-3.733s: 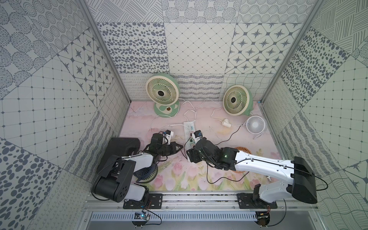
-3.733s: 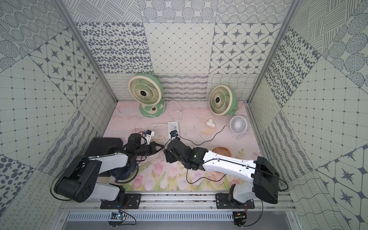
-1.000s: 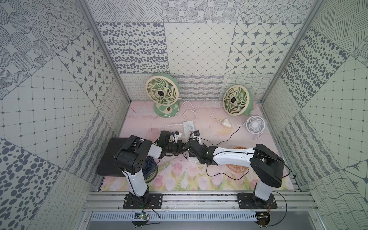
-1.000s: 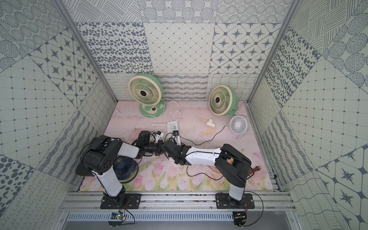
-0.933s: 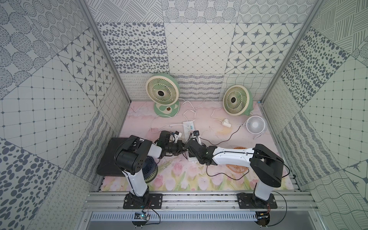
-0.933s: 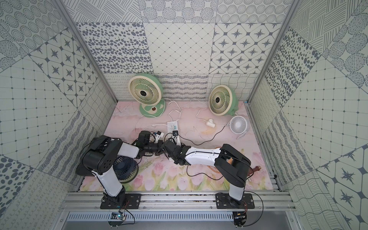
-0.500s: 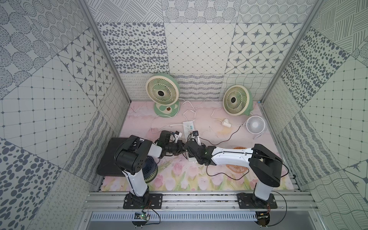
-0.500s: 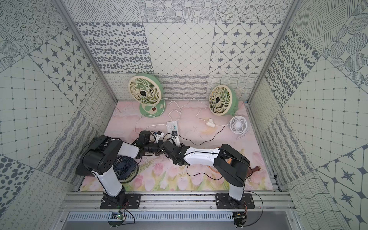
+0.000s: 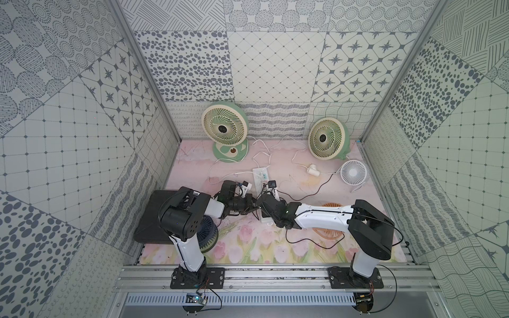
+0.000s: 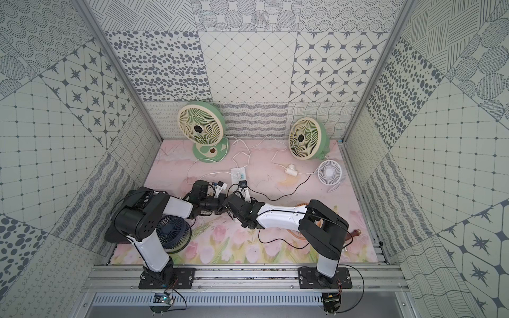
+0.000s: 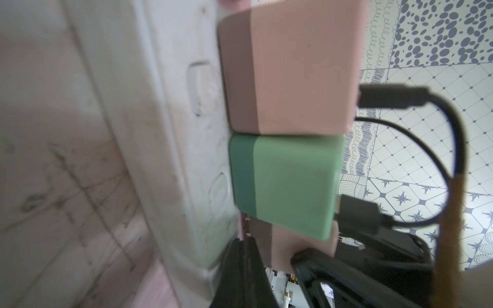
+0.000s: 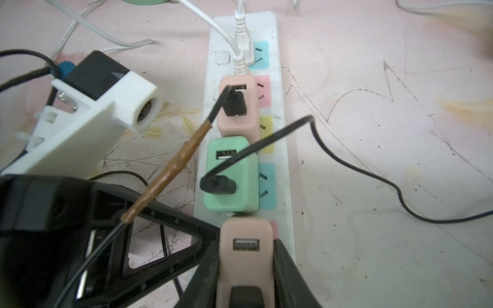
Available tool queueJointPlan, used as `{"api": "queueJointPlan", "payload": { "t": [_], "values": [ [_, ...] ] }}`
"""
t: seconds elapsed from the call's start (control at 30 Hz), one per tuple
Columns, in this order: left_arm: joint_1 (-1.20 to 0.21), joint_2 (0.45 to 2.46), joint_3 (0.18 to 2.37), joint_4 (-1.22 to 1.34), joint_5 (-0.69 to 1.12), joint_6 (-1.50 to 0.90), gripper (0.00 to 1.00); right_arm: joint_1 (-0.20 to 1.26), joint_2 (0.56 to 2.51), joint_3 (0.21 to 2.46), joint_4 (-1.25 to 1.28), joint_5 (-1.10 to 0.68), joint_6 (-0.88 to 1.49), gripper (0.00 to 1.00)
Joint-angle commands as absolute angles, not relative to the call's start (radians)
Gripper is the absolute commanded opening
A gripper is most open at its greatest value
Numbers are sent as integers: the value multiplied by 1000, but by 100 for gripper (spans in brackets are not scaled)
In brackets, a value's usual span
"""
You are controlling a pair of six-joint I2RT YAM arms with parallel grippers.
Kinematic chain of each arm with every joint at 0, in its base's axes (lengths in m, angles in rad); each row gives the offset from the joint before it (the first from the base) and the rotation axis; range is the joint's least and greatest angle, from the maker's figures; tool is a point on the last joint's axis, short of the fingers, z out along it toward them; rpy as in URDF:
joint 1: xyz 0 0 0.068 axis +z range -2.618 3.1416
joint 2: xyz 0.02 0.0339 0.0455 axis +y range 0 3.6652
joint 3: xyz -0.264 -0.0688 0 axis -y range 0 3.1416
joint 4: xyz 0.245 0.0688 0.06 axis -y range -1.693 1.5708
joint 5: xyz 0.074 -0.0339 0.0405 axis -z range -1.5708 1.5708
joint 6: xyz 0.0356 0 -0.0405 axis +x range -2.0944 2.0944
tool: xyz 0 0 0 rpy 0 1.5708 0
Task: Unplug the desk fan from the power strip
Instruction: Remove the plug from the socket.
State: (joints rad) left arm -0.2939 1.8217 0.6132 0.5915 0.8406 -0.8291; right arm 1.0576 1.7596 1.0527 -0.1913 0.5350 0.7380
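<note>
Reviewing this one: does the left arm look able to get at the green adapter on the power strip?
Probably yes: the left gripper sits shut beside the power strip, green adapter close ahead. The brown-taped cable drapes across it, and the right gripper, clamped on the neighbouring pink adapter, crowds that side.

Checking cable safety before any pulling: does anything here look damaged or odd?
Yes. The black cable plugged into the pink adapter between the white plugs and the green adapter has a stretch wrapped in brown tape, which looks like a patched break. The mat is scratched and stained.
</note>
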Motion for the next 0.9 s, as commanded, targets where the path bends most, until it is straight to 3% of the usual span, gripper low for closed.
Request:
{"api": "queueJointPlan", "payload": {
  "t": [0.0, 0.17, 0.47, 0.67, 0.87],
  "values": [
    [-302, 1835, 616, 482, 765, -793, 0, 1070, 1758, 1067, -168, 554, 748, 10],
    [-301, 1834, 619, 475, 765, -790, 0, 1134, 1830, 1173, -240, 637, 685, 10],
    [-301, 1836, 619, 474, 764, -791, 0, 1049, 1736, 1038, -142, 526, 780, 10],
    [-299, 1834, 619, 469, 764, -787, 0, 1131, 1816, 1161, -239, 642, 689, 10],
    [-299, 1834, 620, 465, 761, -785, 0, 1069, 1742, 1067, -177, 572, 768, 10]
  ]
}}
